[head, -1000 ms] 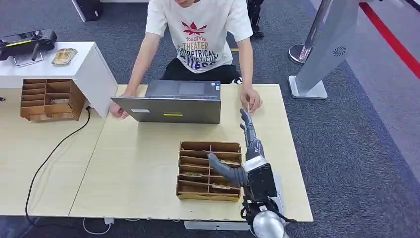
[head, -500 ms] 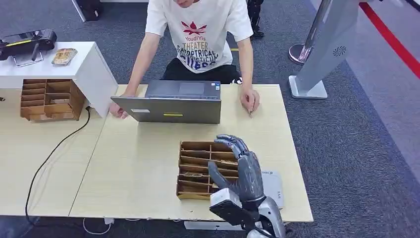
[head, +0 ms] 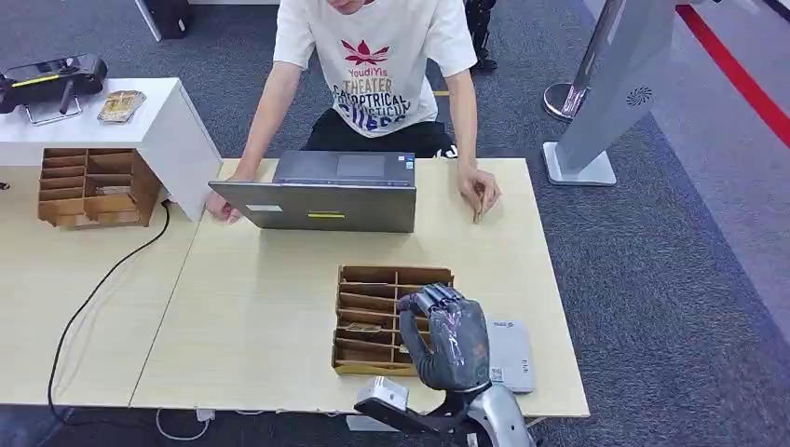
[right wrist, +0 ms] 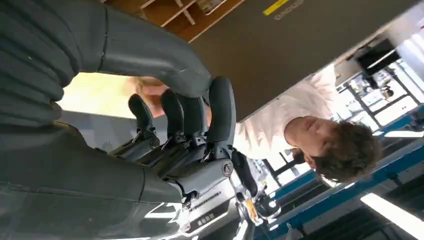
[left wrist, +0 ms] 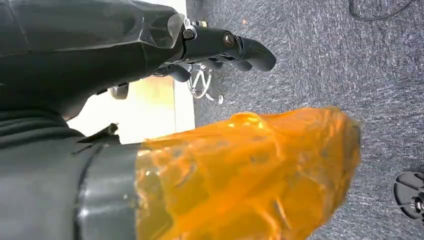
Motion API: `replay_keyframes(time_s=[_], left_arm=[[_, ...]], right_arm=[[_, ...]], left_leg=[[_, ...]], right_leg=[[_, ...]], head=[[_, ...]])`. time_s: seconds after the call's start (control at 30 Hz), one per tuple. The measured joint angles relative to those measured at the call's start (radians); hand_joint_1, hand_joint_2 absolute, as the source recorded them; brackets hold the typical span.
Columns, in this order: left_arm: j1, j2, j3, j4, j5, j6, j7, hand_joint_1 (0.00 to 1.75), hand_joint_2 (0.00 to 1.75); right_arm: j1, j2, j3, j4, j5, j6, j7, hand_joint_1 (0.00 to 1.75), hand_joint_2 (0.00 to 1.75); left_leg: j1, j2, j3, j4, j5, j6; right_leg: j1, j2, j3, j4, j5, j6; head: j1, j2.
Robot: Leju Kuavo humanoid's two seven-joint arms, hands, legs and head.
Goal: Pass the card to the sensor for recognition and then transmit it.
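Right hand (head: 445, 337) empty, fingers curled in, over the wooden tray (head: 373, 317); grey sensor (head: 510, 354) just beside it. Left hand (left wrist: 220, 47) holds nothing, fingers open.

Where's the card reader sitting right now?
In the head view the flat grey card reader lies near the table's front right corner, just right of the wooden divider box, with the right hand partly over its left edge.
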Motion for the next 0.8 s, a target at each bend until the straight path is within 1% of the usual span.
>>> replay_keyframes(time_s=[0.03, 0.1, 0.13, 0.17, 0.2, 0.23, 0.3, 0.33, 0.43, 0.47, 0.5, 0.6, 0.63, 0.73, 0.8], left_arm=[[0.0, 0.0, 0.0, 0.0, 0.0, 0.0, 0.0, 0.0, 0.0], [0.0, 0.0, 0.0, 0.0, -0.001, 0.0, 0.0, 0.0, 0.0], [0.0, 0.0, 0.0, 0.0, -0.002, 0.0, 0.0, 0.0, 0.0], [0.0, 0.0, 0.0, 0.0, -0.002, 0.0, 0.0, 0.0, 0.0], [0.0, 0.0, 0.0, 0.0, -0.002, 0.0, 0.0, 0.0, 0.0], [0.0, 0.0, 0.0, 0.0, -0.002, 0.0, 0.0, 0.0, 0.0], [0.0, 0.0, 0.0, 0.0, -0.002, 0.0, 0.0, 0.0, 0.0], [0.0, 0.0, 0.0, 0.0, -0.002, 0.0, 0.0, 0.0, 0.0], [0.0, 0.0, 0.0, 0.0, -0.002, 0.0, 0.001, 0.0, 0.0], [0.0, 0.0, 0.0, 0.0, -0.001, 0.0, 0.001, 0.0, 0.0], [0.0, 0.0, 0.0, 0.0, 0.0, 0.0, 0.001, 0.0, 0.0], [0.0, 0.0, 0.0, 0.0, 0.002, 0.0, 0.001, 0.0, 0.0], [0.0, 0.0, 0.001, 0.0, 0.003, 0.0, 0.001, 0.0, 0.0], [0.0, 0.0, 0.003, 0.0, 0.005, -0.001, 0.001, 0.0, 0.0], [0.0, 0.0, 0.006, 0.0, 0.005, -0.001, 0.001, 0.0, 0.0]], right_arm=[[-0.002, -0.002, 0.0, 0.007, 0.016, -0.004, 0.009, 1.08, 1.75], [-0.006, -0.005, 0.0, 0.021, 0.039, -0.01, 0.025, 1.08, 1.75], [-0.008, -0.006, 0.0, 0.027, 0.049, -0.011, 0.03, 1.22, 1.75], [-0.011, -0.008, 0.0, 0.034, 0.059, -0.013, 0.037, 1.19, 1.75], [-0.014, -0.009, 0.0, 0.041, 0.069, -0.014, 0.043, 1.19, 1.75], [-0.016, -0.01, 0.0, 0.047, 0.081, -0.014, 0.053, 1.05, 1.75], [-0.02, -0.012, 0.0, 0.059, 0.103, -0.014, 0.07, 1.03, 1.75], [-0.022, -0.013, 0.0, 0.064, 0.112, -0.013, 0.078, 0.96, 1.75], [-0.029, -0.016, 0.0, 0.082, 0.13, -0.011, 0.093, 0.91, 1.75], [-0.031, -0.017, 0.0, 0.087, 0.133, -0.011, 0.097, 1.01, 1.75], [-0.032, -0.018, 0.0, 0.092, 0.137, -0.011, 0.099, 1.01, 1.75], [-0.036, -0.019, 0.0, 0.105, 0.142, -0.008, 0.101, 0.94, 1.75], [-0.036, -0.019, 0.0, 0.108, 0.144, -0.007, 0.104, 0.8, 1.75], [-0.038, -0.02, 0.0, 0.116, 0.152, -0.003, 0.111, 0.84, 1.75], [-0.04, -0.021, 0.0, 0.122, 0.155, -0.002, 0.115, 0.82, 1.75]], left_leg=[[0.0, 0.0, 0.0, 0.0, 0.0, 0.0], [0.0, 0.0, 0.0, 0.0, 0.0, 0.0], [0.0, 0.0, 0.0, 0.0, 0.0, 0.0], [0.0, 0.0, 0.0, 0.0, 0.0, 0.0], [0.0, 0.0, 0.0, 0.0, 0.0, 0.0], [0.0, 0.0, 0.0, 0.0, 0.0, 0.0], [0.0, 0.0, 0.0, 0.0, 0.0, 0.0], [0.0, 0.0, 0.0, 0.0, 0.0, 0.0], [0.0, 0.0, 0.0, 0.0, 0.0, 0.0], [0.0, 0.0, 0.0, 0.0, 0.0, 0.0], [0.0, 0.0, 0.0, 0.0, 0.0, 0.0], [0.0, 0.0, 0.0, 0.0, 0.0, 0.0], [0.0, 0.0, 0.0, 0.0, 0.0, 0.0], [0.0, 0.0, 0.0, 0.0, 0.0, 0.0], [0.0, 0.0, 0.0, 0.0, 0.0, 0.0]], right_leg=[[0.0, 0.0, 0.0, 0.0, 0.0, 0.0], [0.0, 0.0, 0.0, 0.0, 0.0, 0.0], [0.0, 0.0, 0.0, 0.0, 0.0, 0.0], [0.0, 0.0, 0.0, 0.0, 0.0, 0.0], [0.0, 0.0, 0.0, 0.0, 0.0, 0.0], [0.0, 0.0, 0.0, 0.0, 0.0, 0.0], [0.0, 0.0, 0.0, 0.0, 0.0, 0.0], [0.0, 0.0, 0.0, 0.0, 0.0, 0.0], [0.0, 0.0, 0.0, 0.0, 0.0, 0.0], [0.0, 0.0, 0.0, 0.0, 0.0, 0.0], [0.0, 0.0, 0.0, 0.0, 0.0, 0.0], [0.0, 0.0, 0.0, 0.0, 0.0, 0.0], [0.0, 0.0, 0.0, 0.0, 0.0, 0.0], [0.0, 0.0, 0.0, 0.0, 0.0, 0.0], [0.0, 0.0, 0.0, 0.0, 0.0, 0.0]], head=[[0.0, 0.0], [0.0, 0.0], [0.0, 0.0], [0.0, 0.0], [0.0, 0.0], [0.0, 0.0], [0.0, 0.0], [0.0, 0.0], [0.0, 0.0], [0.0, 0.0], [0.0, 0.0], [0.0, 0.0], [0.0, 0.0], [0.0, 0.0], [0.0, 0.0]])
